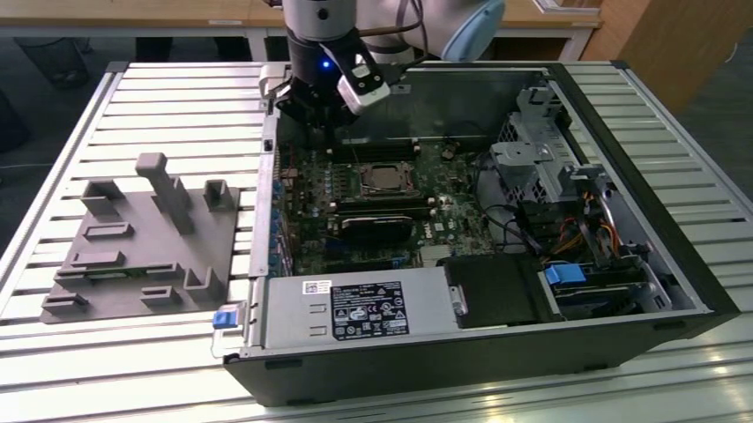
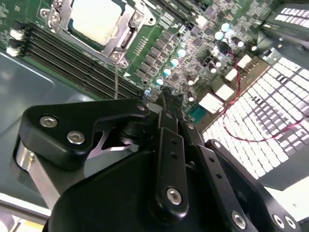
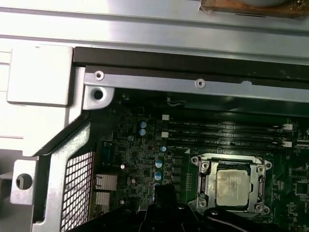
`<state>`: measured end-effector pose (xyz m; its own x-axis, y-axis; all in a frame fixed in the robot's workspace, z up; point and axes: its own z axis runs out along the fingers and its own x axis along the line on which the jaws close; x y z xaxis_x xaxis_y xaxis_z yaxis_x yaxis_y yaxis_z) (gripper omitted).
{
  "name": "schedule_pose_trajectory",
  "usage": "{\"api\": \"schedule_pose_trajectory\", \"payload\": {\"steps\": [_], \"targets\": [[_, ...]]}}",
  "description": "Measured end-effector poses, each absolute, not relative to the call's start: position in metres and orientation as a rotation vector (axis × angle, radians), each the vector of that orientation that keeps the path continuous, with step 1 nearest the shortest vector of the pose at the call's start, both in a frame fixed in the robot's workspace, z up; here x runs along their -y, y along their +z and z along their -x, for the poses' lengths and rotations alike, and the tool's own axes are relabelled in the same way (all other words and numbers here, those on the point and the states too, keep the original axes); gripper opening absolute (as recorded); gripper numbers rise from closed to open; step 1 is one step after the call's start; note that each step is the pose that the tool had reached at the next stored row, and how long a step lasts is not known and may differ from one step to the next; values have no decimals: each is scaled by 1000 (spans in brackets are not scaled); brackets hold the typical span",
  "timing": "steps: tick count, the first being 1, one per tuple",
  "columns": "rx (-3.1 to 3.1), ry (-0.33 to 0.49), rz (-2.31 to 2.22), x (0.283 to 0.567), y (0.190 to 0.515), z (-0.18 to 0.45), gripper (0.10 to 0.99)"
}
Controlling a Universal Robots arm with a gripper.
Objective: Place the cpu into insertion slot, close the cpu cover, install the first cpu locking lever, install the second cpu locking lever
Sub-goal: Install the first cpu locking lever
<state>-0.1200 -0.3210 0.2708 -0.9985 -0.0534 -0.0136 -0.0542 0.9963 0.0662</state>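
My arm's gripper (image 1: 309, 132) hangs inside the open computer case (image 1: 659, 326), over the motherboard (image 1: 442, 207) corner at the exterior view's left and rear. In the second wrist view its 2 black fingers (image 2: 170, 145) run side by side and meet at the tip, so I read the tool (image 2: 168, 99) as pressed together with nothing pinched. In the first wrist view that dark tip (image 3: 164, 191) sits above a row of blue-topped capacitors (image 3: 158, 164), just beside the socket but not touching it.

The cpu (image 3: 232, 186) lies flat in the insertion slot (image 1: 362, 181), its silvery-grey top facing up. The cpu cover (image 3: 203, 181) is down over it, and the metal frame rings the chip on all 4 sides. In the second wrist view a thin metal lever (image 2: 116, 82) runs from a corner of the frame toward the gripper. I cannot tell whether it is latched.

The long black memory slots (image 3: 222, 133) run just beside the socket, between it and the case wall. In the exterior view a black rectangular block (image 1: 374, 226) sits on the socket's other side, toward the grey power supply (image 1: 353, 313).

The case rests on a slatted metal table (image 1: 176, 106). A grey fixture tray (image 1: 141, 238) lies on the slats at the exterior view's left, well apart from the gripper.
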Motion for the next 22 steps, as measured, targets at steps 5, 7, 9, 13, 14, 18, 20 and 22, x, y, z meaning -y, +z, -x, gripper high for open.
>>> {"api": "schedule_pose_trajectory", "payload": {"steps": [5,7,9,13,14,18,20,22], "targets": [[-3127,105,81,320,266,112,106],[-3127,105,81,319,265,111,106],[-3127,104,81,319,265,111,106],[-3127,105,81,319,265,111,106],[-3127,105,81,319,265,111,106],[-3127,105,81,318,264,111,106],[-3127,105,81,316,264,111,106],[-3127,105,78,314,263,110,106]]}}
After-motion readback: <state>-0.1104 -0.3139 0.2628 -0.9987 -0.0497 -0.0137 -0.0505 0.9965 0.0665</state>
